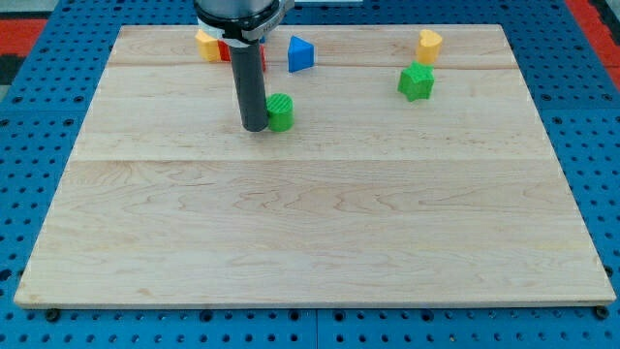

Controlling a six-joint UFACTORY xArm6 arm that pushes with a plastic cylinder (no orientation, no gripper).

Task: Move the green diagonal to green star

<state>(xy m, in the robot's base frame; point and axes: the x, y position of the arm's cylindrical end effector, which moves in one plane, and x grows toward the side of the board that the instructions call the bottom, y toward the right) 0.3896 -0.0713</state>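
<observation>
Wooden board (320,242): upright rod, no jaws, my tip (256,127) touching green block (280,112).

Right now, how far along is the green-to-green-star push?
Done: my tip has reached the green round block and sits against its left side in the view. In hand: the push toward the view's right looks ready to begin. Left: nearly all the travel, since the green star sits well apart, to the right and slightly nearer the view's top. The blue block lies above the path.
</observation>
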